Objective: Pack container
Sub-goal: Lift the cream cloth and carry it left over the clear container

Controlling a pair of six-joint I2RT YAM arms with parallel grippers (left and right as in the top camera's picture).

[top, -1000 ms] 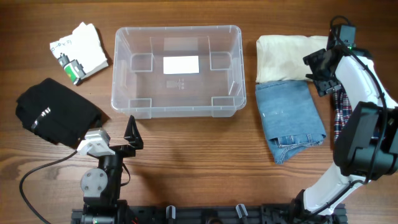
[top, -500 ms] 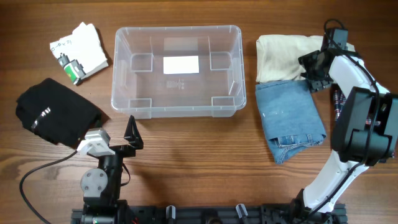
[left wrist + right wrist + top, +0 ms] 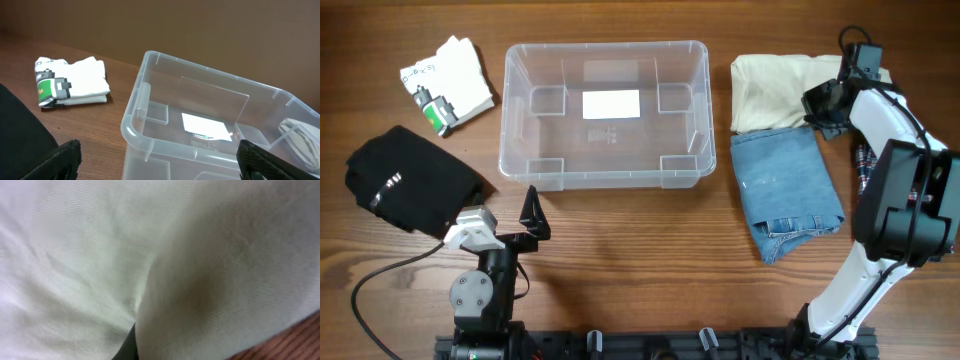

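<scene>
Clear container (image 3: 600,178) at centre-far tabletop (image 3: 650,250); white label (image 3: 611,104) inside, print unreadable. Far left: folded white shirt (image 3: 448,82), pixel print. In front, left tool (image 3: 503,222) spread. On cream cloth (image 3: 770,90), right tool (image 3: 822,106); gripping it.

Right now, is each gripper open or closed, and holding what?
Left gripper: open, holding nothing.
Right gripper: closed, holding the cream garment, whose cloth fills the wrist view.

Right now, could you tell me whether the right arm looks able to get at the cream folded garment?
Probably yes: the right pincer sits at the edge of the cream garment, whose fabric fills the wrist view, and nothing lies between them.
</scene>
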